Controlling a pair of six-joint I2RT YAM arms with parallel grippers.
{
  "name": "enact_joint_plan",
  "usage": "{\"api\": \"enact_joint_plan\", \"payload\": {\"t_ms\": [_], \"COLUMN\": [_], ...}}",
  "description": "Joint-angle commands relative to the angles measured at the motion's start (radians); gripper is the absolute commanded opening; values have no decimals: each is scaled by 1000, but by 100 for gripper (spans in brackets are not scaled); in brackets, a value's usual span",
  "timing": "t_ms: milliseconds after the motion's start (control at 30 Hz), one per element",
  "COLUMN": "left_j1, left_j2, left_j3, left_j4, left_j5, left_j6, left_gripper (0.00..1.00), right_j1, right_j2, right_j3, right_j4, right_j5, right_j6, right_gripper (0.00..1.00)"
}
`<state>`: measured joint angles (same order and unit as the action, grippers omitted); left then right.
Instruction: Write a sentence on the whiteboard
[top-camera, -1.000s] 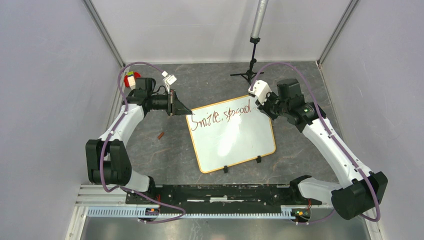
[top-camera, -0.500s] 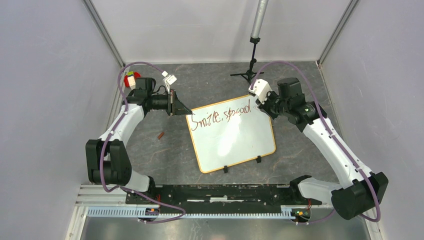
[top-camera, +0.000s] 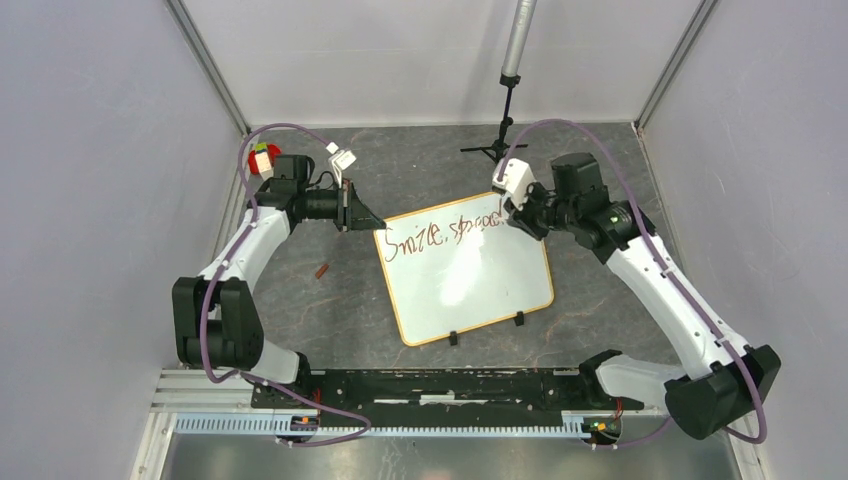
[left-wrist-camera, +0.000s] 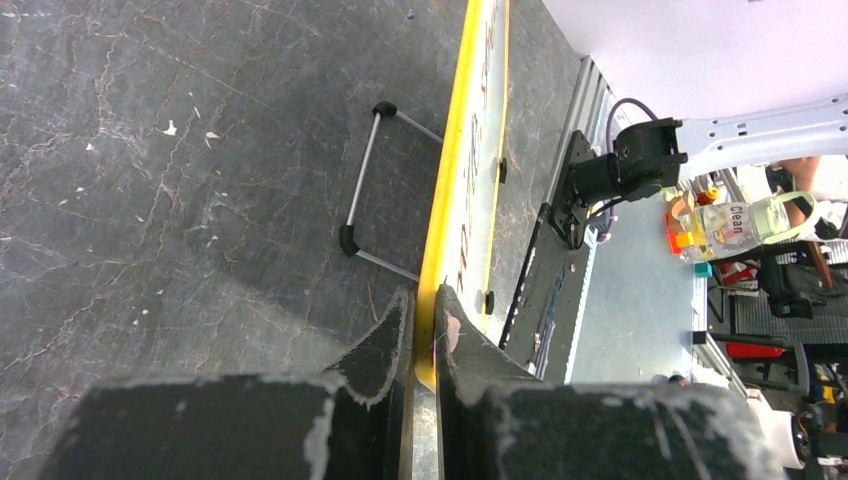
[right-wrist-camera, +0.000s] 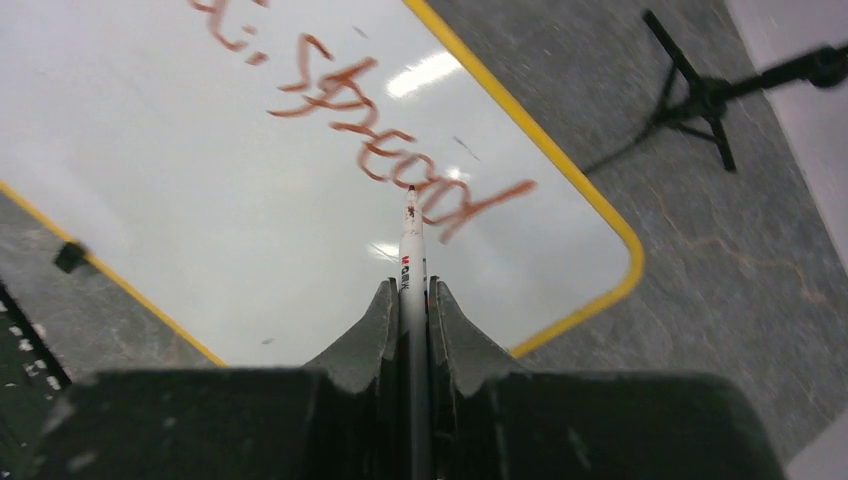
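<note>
Top external view: my left pincer (top-camera: 368, 221) pinches the whiteboard (top-camera: 470, 290) at its upper left corner, mid-frame. My right pincer (top-camera: 512, 207) grips a pen (right-wrist-camera: 411, 255). The sentence (top-camera: 445, 232) says "Smile, spread"; more is left, I think.

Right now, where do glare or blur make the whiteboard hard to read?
Top external: a soft bright patch on the whiteboard, below the sentence, which is readable. Right wrist: white glare streaks beside the letters, which look slightly blurred; the marker is sharper. Left wrist: board seen edge-on, unreadable.
</note>
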<state>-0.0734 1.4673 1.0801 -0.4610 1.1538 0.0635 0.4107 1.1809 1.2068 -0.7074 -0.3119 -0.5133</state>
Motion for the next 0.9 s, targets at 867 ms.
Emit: {"api": "enact_joint_plan", "payload": {"t_ms": [867], "left_j1": [-24], "left_j2": [4], "left_j3": [2], "left_j4": [-217], "left_j5": [-32], "left_j6": [183], "left_gripper": [39], "right_j1": [523], "right_j2": [2], "right_j3": [-278], "right_j4": [345], "right_j5": [-111], "right_j6": [89], "right_gripper": [0]}}
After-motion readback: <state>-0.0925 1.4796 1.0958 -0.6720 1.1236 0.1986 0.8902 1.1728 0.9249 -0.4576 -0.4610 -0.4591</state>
